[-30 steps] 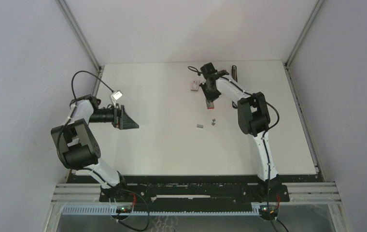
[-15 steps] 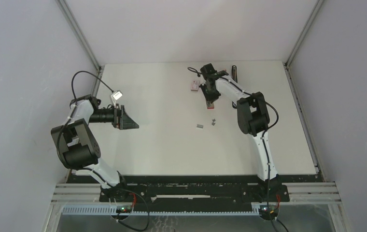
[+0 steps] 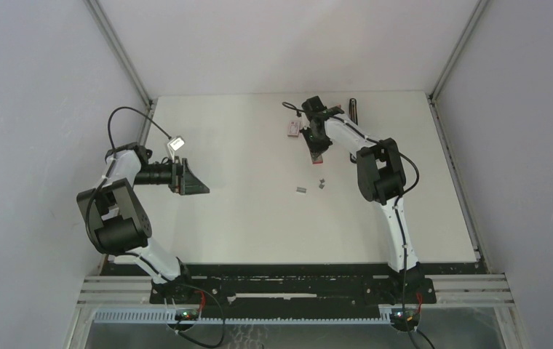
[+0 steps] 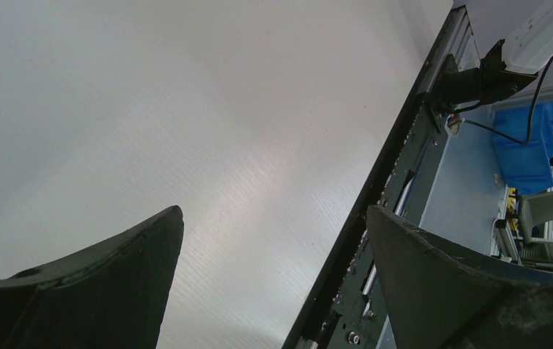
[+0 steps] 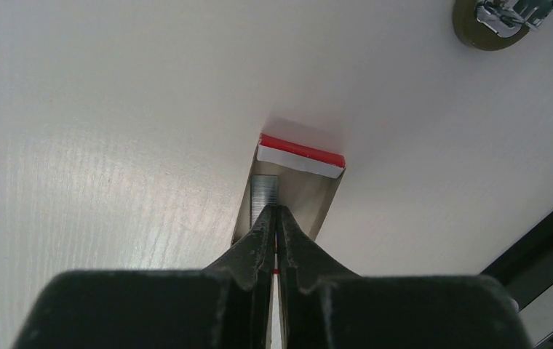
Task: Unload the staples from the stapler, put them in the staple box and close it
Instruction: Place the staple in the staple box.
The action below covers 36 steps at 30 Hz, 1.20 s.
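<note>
The black stapler [image 3: 353, 110] lies at the table's back right, beside my right arm. Two short grey staples strips [image 3: 302, 190] [image 3: 322, 183] rest on the table in the middle. My right gripper [image 3: 318, 150] points down over a small open tray with a red-and-white end [image 5: 301, 157]. A silvery strip of staples [image 5: 264, 190] lies in that tray. The right gripper [image 5: 274, 211] is shut, its tips at the strip's near end, and nothing shows between the fingers. My left gripper [image 3: 195, 182] hovers far left, wide open and empty [image 4: 273, 218].
A small pink-and-white flat box [image 3: 293, 129] lies just left of the right gripper. A round dark disc with a metal clip [image 5: 488, 20] sits near the tray. The table's dark front rail [image 4: 375, 196] runs well in front of my left gripper.
The right gripper's jaws have closed fully over the tray. Neither arm has visibly shifted.
</note>
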{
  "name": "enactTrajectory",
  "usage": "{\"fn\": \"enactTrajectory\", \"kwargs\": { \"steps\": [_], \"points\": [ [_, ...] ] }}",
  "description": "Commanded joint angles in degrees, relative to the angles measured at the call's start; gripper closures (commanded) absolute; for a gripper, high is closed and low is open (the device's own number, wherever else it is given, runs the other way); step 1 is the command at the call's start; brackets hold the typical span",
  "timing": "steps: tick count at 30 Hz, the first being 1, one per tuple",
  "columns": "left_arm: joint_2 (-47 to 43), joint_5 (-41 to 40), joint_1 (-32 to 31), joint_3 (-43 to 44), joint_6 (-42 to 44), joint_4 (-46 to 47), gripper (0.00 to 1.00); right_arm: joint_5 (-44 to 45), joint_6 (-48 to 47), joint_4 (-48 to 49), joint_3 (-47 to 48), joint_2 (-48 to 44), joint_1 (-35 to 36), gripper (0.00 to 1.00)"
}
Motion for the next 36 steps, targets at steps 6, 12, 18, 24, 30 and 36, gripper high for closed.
{"fn": "enactTrajectory", "kwargs": {
  "steps": [6,12,18,24,30,36],
  "points": [
    [0.16,2.52,0.36,3.64,1.98,-0.73,0.00,-1.37,-3.52,2.19,0.15,-5.53,-0.16,1.00],
    [0.08,2.52,0.44,3.63,1.94,-0.83,0.00,-0.68,-4.97,4.00,-1.22,-8.07,-0.10,1.00],
    [0.09,2.52,0.39,3.61,2.07,-0.91,0.00,-1.51,-10.92,4.00,-2.23,-9.67,0.29,1.00],
    [0.25,2.61,0.35,3.66,2.33,-1.12,0.00,-1.98,-18.77,4.95,-5.33,-11.28,0.35,1.00],
    [0.82,2.81,0.34,4.20,3.35,-2.39,0.00,-6.19,-26.82,7.19,-10.39,-13.26,-0.01,1.00],
    [0.96,2.87,0.36,4.20,3.44,-2.55,0.00,-6.51,-29.31,7.77,-10.61,-12.39,-0.14,1.00]
  ]
}}
